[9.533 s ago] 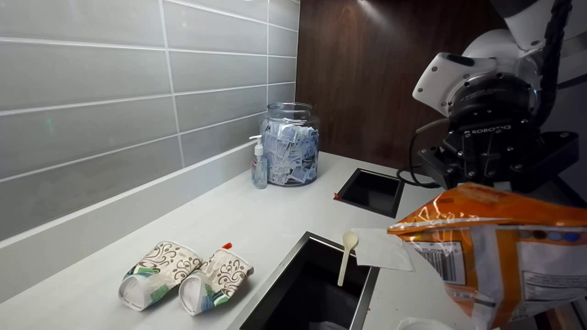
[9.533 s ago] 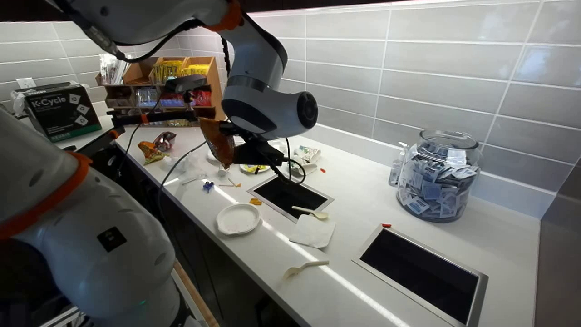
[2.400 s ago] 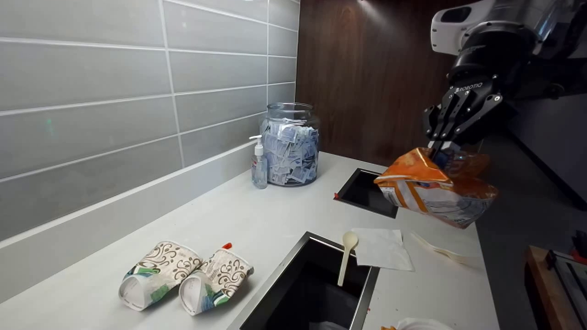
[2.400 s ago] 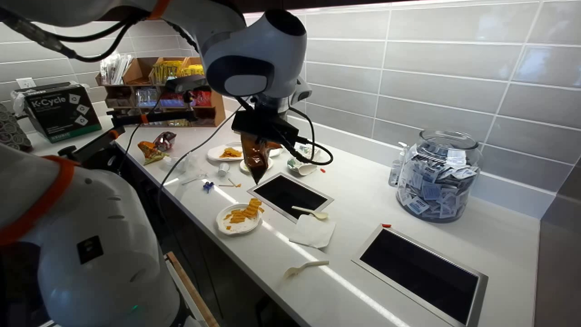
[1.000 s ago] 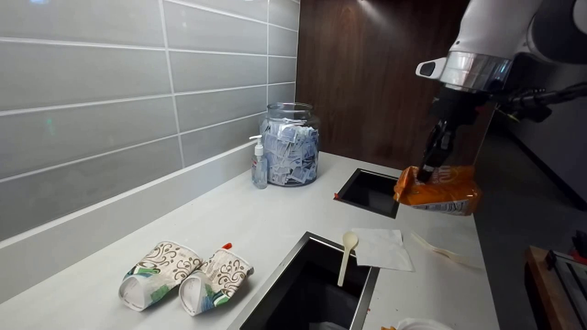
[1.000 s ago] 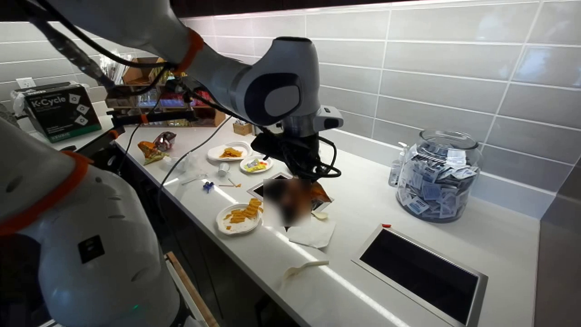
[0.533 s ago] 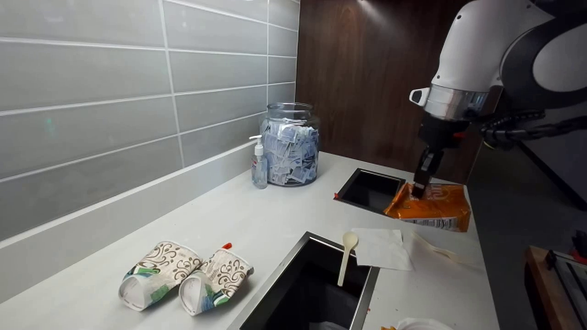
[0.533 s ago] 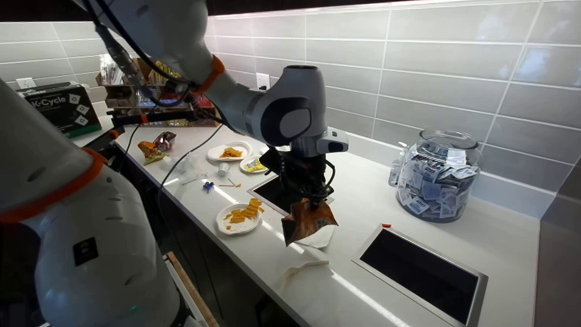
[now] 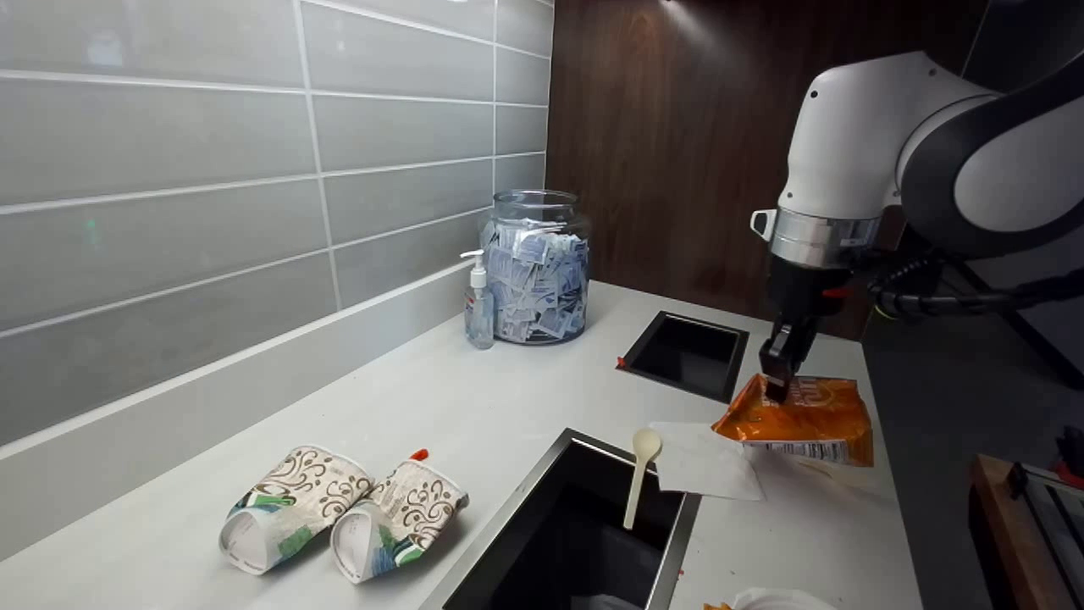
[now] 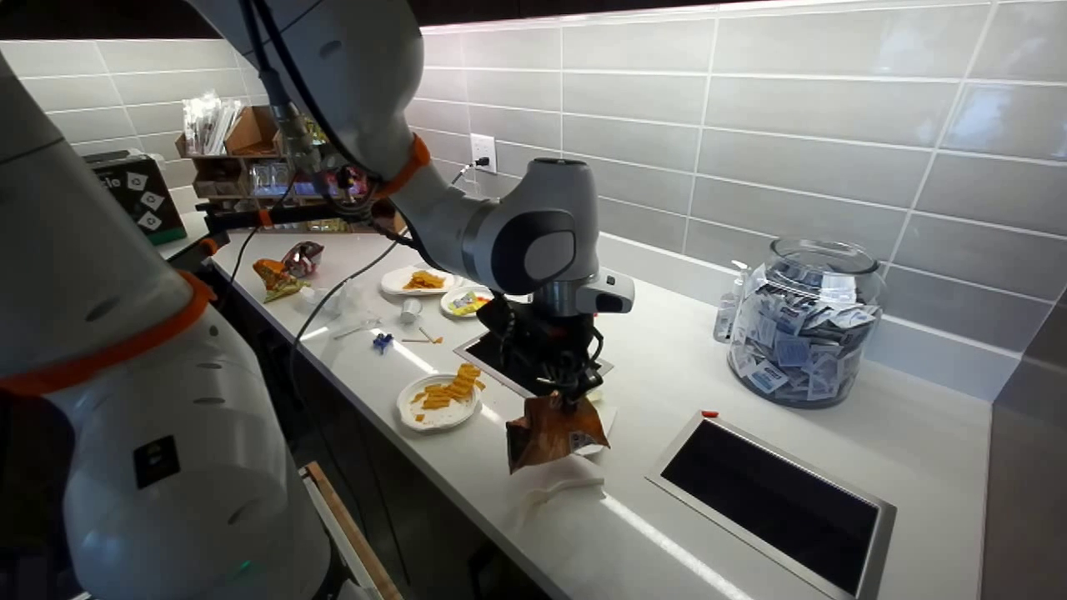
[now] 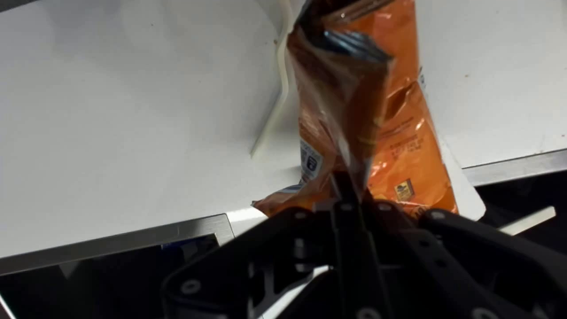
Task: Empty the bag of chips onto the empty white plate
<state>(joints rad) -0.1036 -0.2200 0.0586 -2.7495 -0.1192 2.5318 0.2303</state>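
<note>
Jaws are clamped on the bag of chips (image 9: 809, 426), crinkled glossy orange foil, low over the smooth white tabletop (image 9: 474, 398). In an exterior view, the round white plate (image 10: 454, 415), left of the bag, bears rough-edged orange chips (image 10: 463, 385), some overlapping its far right rim.

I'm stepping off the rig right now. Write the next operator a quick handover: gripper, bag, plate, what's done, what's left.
Gripper: shut on the bag.
Where: the bag is off to the side of the plate, low by the napkin; whether it touches the counter is unclear.
Done: chips lie on the plate, some at or past its rim.
Left: the bag's inside is hidden, so check that it is empty; then probably set it down and let go.
</note>
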